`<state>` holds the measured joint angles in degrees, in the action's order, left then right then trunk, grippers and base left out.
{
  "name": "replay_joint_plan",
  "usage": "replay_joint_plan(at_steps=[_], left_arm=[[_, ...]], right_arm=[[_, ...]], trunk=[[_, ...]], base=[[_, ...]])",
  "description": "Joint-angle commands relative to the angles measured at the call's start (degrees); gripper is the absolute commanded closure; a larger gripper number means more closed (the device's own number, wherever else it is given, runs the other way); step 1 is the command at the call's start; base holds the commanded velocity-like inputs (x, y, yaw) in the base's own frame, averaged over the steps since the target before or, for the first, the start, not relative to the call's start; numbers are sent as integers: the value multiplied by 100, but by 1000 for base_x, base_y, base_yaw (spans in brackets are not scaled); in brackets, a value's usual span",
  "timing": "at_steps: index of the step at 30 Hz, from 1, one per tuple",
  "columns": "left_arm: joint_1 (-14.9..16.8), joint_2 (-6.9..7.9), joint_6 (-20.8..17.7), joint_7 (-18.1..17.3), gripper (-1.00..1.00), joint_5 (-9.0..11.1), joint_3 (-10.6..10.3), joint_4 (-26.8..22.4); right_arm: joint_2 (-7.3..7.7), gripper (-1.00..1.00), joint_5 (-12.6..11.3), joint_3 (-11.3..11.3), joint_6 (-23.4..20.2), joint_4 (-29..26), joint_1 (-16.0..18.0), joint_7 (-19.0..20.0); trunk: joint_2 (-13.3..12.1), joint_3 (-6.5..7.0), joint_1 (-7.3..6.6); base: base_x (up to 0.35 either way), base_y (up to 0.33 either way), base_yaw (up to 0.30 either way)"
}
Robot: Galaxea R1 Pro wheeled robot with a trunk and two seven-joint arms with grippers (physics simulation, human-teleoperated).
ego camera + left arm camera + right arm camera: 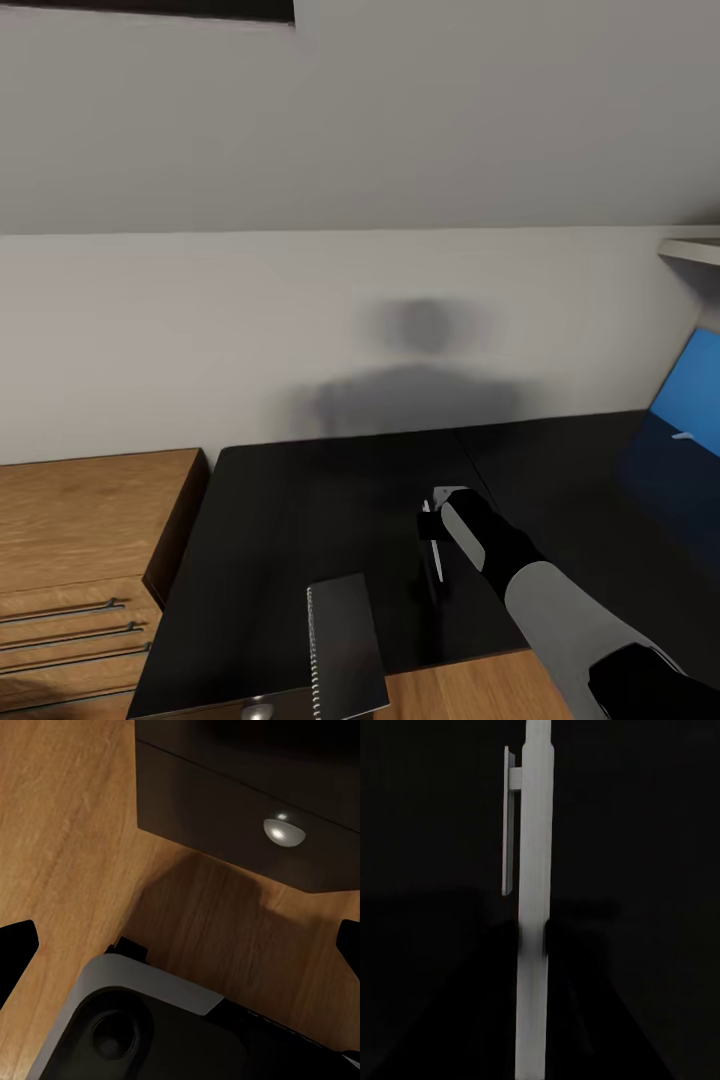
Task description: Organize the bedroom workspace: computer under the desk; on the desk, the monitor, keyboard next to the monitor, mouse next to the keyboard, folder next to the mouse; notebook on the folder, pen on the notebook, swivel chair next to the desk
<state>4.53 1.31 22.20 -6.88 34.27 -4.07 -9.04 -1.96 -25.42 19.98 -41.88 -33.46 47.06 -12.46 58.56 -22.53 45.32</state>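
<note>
Pen [534, 907]: pinched level in the right tool [432, 545], held low over the black tabletop [300, 520]. Blue folder [690, 395]: at the tabletop's far right, nearest the right arm.

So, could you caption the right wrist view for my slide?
Pen level and close up against the glossy black desk.

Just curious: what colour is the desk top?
Glossy black desk, clearest in the head view.
</note>
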Motion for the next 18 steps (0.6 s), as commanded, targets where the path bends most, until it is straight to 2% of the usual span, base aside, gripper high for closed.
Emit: replay_joint_plan(at_steps=[1, 5, 18], left_arm=[[4, 4, 21, -24, -100, 59, -42, 7], [4, 5, 21, -24, -100, 61, -42, 7], [4, 7, 21, -32, -100, 48, -42, 7]], right_arm=[[3, 100, -69, 25, -11, -5, 5, -55], [3, 100, -68, 24, -12, -3, 5, -55], [3, 100, -67, 23, -13, -2, 5, -55]], trunk=[[46, -25, 23], [206, -97, 111], [206, -97, 111]], base=[[0, 0, 0], [0, 0, 0], [0, 0, 0]])
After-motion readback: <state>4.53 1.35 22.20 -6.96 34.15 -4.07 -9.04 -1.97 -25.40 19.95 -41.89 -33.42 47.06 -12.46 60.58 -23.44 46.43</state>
